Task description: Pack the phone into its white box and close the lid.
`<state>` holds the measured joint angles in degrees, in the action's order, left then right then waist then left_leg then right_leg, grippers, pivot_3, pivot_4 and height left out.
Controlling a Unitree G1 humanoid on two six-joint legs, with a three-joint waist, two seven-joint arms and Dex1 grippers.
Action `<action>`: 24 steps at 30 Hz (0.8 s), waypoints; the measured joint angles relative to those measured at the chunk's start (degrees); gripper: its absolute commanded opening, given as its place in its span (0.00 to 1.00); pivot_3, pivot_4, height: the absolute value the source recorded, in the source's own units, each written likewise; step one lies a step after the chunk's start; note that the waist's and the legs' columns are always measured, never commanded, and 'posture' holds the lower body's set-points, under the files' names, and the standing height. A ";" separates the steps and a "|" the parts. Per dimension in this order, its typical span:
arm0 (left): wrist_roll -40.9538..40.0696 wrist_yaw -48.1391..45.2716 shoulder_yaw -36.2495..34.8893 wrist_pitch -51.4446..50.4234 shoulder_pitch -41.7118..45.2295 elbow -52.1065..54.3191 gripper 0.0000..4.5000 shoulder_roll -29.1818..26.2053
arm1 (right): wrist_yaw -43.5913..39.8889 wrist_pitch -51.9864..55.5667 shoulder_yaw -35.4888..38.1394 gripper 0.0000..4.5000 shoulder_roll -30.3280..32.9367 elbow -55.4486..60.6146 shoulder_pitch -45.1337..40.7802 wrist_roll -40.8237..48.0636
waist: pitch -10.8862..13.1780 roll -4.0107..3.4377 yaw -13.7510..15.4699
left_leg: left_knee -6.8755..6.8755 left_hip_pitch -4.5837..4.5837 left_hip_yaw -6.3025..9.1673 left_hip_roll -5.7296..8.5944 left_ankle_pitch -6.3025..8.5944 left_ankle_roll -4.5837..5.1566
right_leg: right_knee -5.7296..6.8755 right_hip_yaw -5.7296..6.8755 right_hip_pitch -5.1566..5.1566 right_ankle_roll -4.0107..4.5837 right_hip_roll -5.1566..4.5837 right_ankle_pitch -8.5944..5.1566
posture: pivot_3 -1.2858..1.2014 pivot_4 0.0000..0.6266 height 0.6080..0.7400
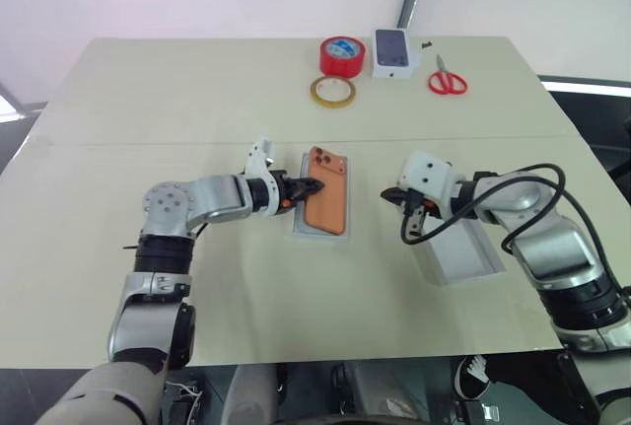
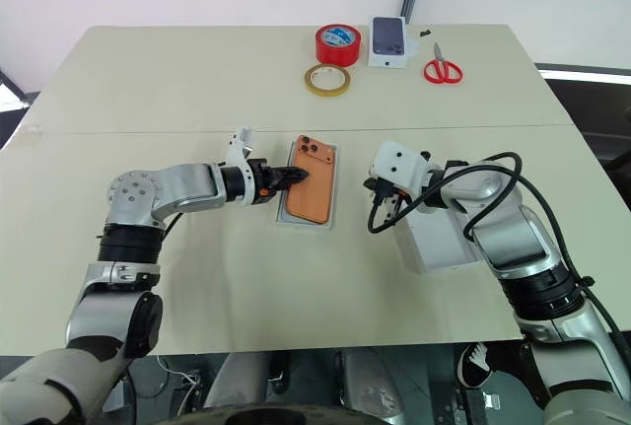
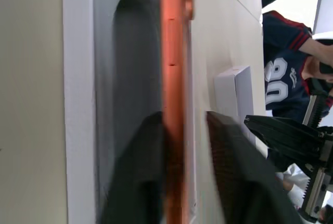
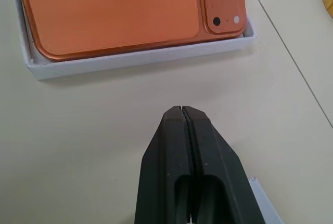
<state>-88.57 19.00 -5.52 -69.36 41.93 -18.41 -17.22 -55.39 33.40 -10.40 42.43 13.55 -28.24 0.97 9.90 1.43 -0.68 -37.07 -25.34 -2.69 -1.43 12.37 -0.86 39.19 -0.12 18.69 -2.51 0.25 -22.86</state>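
Smooth orange phone (image 2: 312, 191) lies tilted in shallow white box (image 4: 136, 59).

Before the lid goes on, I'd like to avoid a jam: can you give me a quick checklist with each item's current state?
1. Phone over the white box, back up: ok.
2. Phone lying flat in the box: not ok; the left wrist view shows its edge raised off the floor.
3. Left pincer clear of the phone: not ok; its fingers straddle the phone's edge.
4. Right pincer shut and empty: ok.
5. Lid within reach beside the right arm: ok.
6. Lid still off: ok.
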 measured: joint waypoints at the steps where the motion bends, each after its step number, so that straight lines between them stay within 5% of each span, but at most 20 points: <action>1: 0.63 -0.33 -0.13 -0.20 0.12 0.00 0.74 0.09 | 0.02 -0.07 -0.05 0.00 0.00 -0.01 0.00 0.00 | 0.00 0.00 0.04 | 0.00 0.00 0.00 0.00 0.00 0.00 | 0.00 0.00 0.00 0.00 0.00 0.00 | 0.52 0.24 1.00; 4: 1.79 -2.17 -0.64 -1.45 0.87 0.71 0.99 0.40 | 0.08 -0.18 -0.36 0.00 -0.04 -0.12 -0.04 0.01 | 0.00 0.00 0.07 | -0.01 0.02 0.00 0.00 0.00 0.00 | 0.00 0.00 -0.03 0.00 0.00 0.00 | 0.52 0.24 1.00; 15: 7.82 -12.90 -2.07 -4.02 0.90 15.31 0.99 -8.69 | 0.51 1.82 0.49 0.00 -2.24 -0.25 -0.05 4.87 | 0.01 -0.04 0.01 | 0.03 0.03 0.00 0.00 -0.01 -0.02 | 0.00 0.00 -0.03 0.00 -0.01 0.00 | 0.52 0.24 1.00; 21: 32.31 -27.09 10.92 4.85 -1.07 22.99 0.99 -25.32 | 3.38 2.70 -1.52 0.00 -3.11 -1.79 -0.23 3.41 | 0.04 -0.12 -0.19 | 0.15 0.12 -0.11 0.00 -0.02 -0.04 | 0.01 -0.09 -0.01 0.01 0.02 -0.01 | 0.52 0.24 1.00; 24: 48.56 -36.80 22.67 14.38 -2.54 22.63 0.80 -31.82 | 6.86 5.60 -4.18 0.00 -5.79 -4.12 -2.33 0.77 | 0.12 -0.26 -0.10 | 0.24 0.14 -0.18 0.00 -0.05 -0.10 | 0.03 -0.17 0.06 0.02 0.02 -0.01 | 0.52 0.24 1.00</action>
<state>-40.01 -17.81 17.15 -54.99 39.39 4.22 -49.04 -48.53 39.00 -14.58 36.64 9.43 -30.57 1.75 10.02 1.16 -0.78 -36.83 -25.20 -2.87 -1.43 12.31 -0.95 39.23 -0.29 18.74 -2.49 0.28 -22.87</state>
